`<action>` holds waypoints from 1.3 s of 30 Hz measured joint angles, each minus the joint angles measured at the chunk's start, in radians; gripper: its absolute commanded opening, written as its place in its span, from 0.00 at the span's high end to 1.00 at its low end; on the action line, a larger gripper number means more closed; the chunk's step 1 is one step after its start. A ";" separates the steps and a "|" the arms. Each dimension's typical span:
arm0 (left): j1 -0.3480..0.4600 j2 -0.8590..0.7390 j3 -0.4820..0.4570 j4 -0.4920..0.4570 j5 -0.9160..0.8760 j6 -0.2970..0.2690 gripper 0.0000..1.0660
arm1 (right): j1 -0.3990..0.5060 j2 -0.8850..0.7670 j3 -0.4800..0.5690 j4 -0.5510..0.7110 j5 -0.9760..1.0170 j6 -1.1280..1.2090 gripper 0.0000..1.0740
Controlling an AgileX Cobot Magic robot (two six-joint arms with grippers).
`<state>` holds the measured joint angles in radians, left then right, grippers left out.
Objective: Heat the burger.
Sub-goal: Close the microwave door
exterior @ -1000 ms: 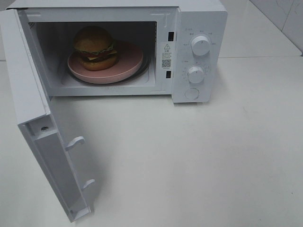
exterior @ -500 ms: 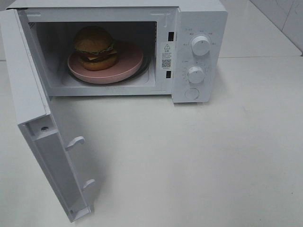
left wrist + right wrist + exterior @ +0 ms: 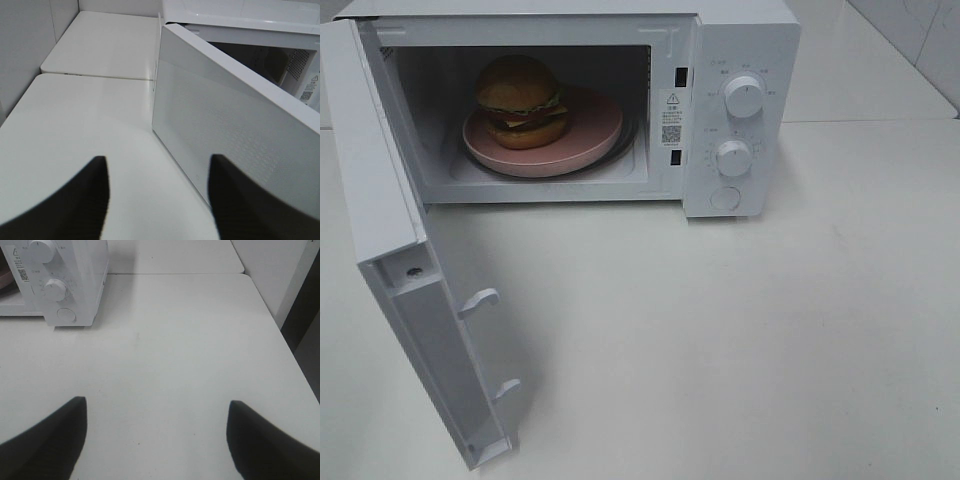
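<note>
The burger [image 3: 522, 100] sits on a pink plate [image 3: 592, 140] inside the microwave [image 3: 740, 40], at the left and back of its chamber, so the loading looks done. The door [image 3: 390, 230] stands wide open at the microwave's left side. I judge that it must be closed and the knobs [image 3: 744, 97] turned.

The left gripper [image 3: 157, 200] is spread and holds nothing. It is outside the microwave, near the door's outer face, so the door is between it and the burger. The right gripper [image 3: 155, 440] is also spread and empty. It is over the table [image 3: 165, 340], in front of the microwave toward its knob side, well apart from the burger.
</note>
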<state>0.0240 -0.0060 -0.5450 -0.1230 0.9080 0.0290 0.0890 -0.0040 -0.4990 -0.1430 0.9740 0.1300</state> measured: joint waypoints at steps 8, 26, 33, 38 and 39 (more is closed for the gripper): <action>0.000 0.001 0.082 0.004 -0.170 -0.002 1.00 | 0.000 0.000 0.000 0.000 0.000 0.000 0.32; 0.000 0.203 0.316 -0.055 -0.651 -0.003 1.00 | 0.000 0.000 0.000 0.000 0.000 0.000 0.32; 0.000 0.555 0.317 -0.056 -0.928 -0.003 1.00 | 0.000 0.000 0.000 0.000 0.000 0.000 0.32; 0.000 0.695 0.317 -0.044 -1.086 -0.003 1.00 | 0.000 0.000 0.000 0.000 0.000 0.000 0.32; 0.000 0.757 0.317 -0.024 -1.157 -0.004 1.00 | 0.000 0.000 0.000 0.000 0.000 0.000 0.32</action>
<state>0.0240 0.7510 -0.2280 -0.1470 -0.2490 0.0250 0.0890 -0.0040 -0.4990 -0.1430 0.9740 0.1300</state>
